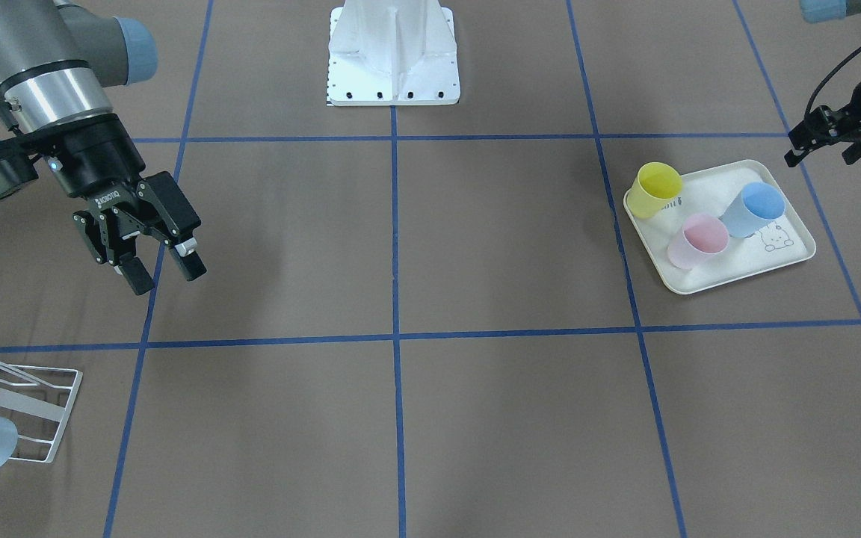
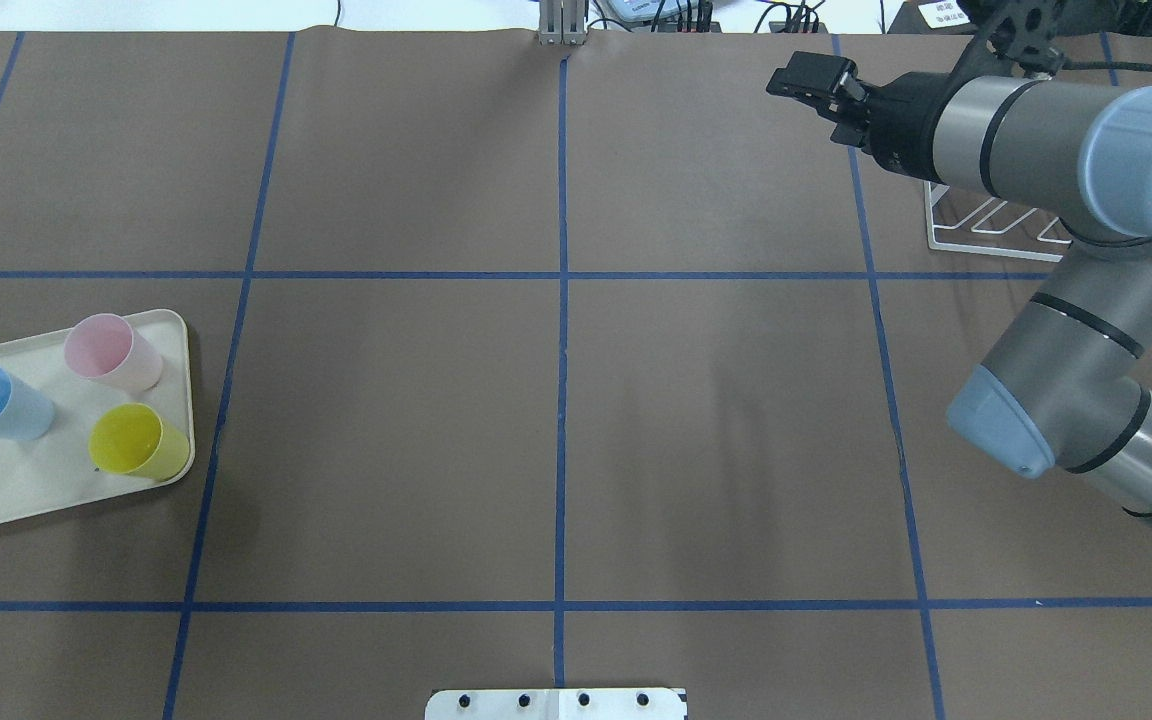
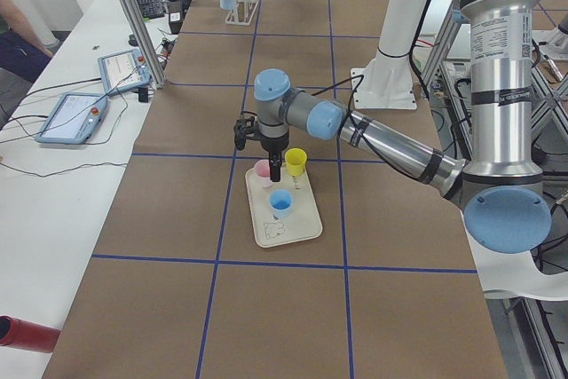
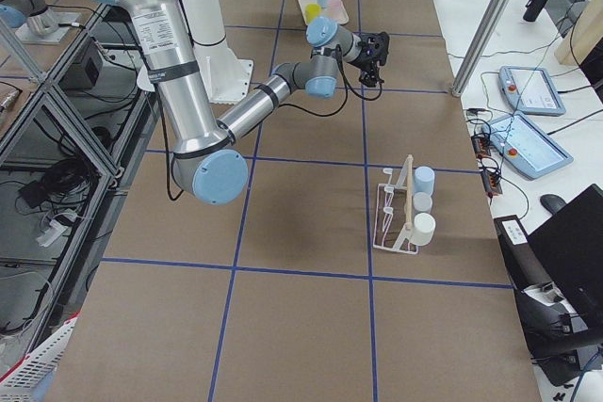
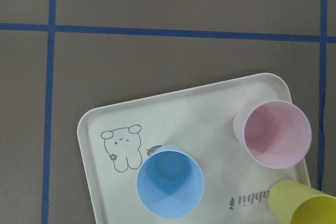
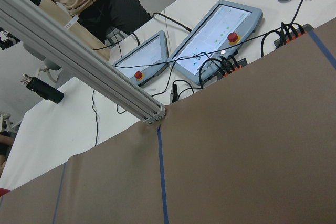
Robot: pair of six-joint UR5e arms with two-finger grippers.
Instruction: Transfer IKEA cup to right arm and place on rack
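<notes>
Exterior front-facing view: at mid-right, a yellow cup [image 1: 658, 189], pink cup [image 1: 698, 240] and blue cup [image 1: 753, 209] stand upright on a cream tray [image 1: 699, 282]. The left gripper [image 1: 823, 153] hovers at its upper right with its jaws apart and empty, seemingly poised to pick. At upper left, the right gripper [image 1: 167, 275] hangs wide open and empty near the lower-left rack [image 1: 34, 407], likely for handover.

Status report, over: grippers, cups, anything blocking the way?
Left gripper open above rabbit-print tray; right gripper open, empty. Yellow cup, pink cup, blue cup upright on tray, none gripped. Nothing visible between tray and rack.
</notes>
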